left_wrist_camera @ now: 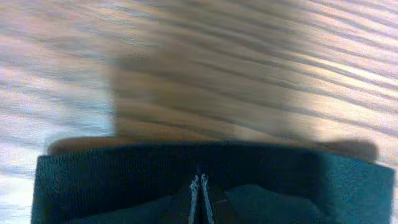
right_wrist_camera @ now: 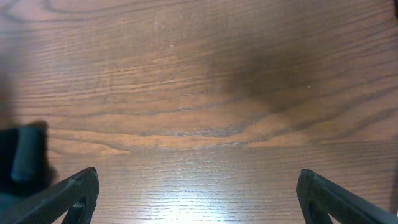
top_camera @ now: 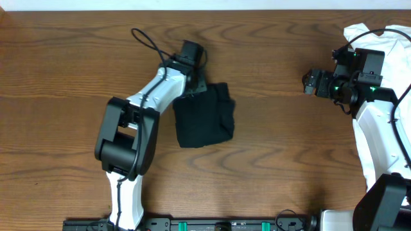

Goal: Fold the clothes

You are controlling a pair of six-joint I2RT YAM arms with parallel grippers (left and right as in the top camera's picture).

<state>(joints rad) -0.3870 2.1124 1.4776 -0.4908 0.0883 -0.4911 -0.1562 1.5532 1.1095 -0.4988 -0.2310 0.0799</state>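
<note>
While the folded black shirt (top_camera: pixel 204 115) lies on the desk (top_camera: pixel 64 64), the left claw (top_camera: pixel 193 83) sits clamped tight at its far-left corner; any hold unclear. Right claw (top_camera: pixel 311 83) stands spread wide, empty.

Place: a robotics lab setup is suggested.
Fixtures: a left arm (top_camera: pixel 128 135) and right arm (top_camera: pixel 379 141) are mounted at a wood-grain desk (top_camera: pixel 270 167).
Fittings: a loose cable (top_camera: pixel 146 42) and a mounting rail (top_camera: pixel 225 224) are seen.
</note>
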